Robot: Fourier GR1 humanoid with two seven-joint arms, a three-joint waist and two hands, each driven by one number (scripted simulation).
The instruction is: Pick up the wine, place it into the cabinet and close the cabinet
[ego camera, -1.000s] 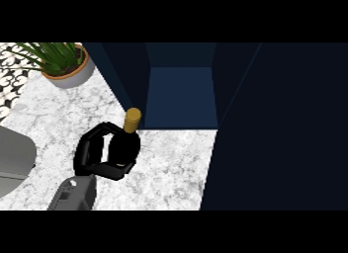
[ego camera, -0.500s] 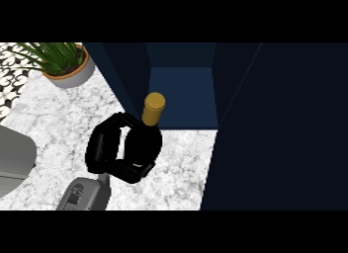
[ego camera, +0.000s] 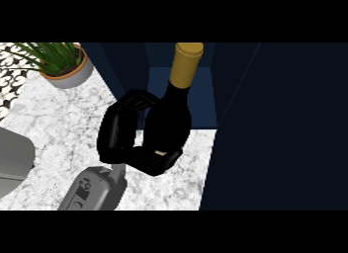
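Grey appliance (ego camera: 5,160) at left edge, potted plant (ego camera: 60,62) top left on marble counter (ego camera: 60,123), hand (ego camera: 126,136) (which one, cannot tell) curled round dark wine bottle (ego camera: 169,113), gold neck up, lifted before open dark cabinet (ego camera: 198,94).

White-grey marbled stone counter (ego camera: 60,123) fills lower left. Green spiky plant in round grey pot (ego camera: 60,62) stands at counter's back corner. Black-and-white patterned tile floor (ego camera: 3,79) at far left. Curved grey metal object (ego camera: 5,163) at left edge, partly cut off. Even, shadowless light.
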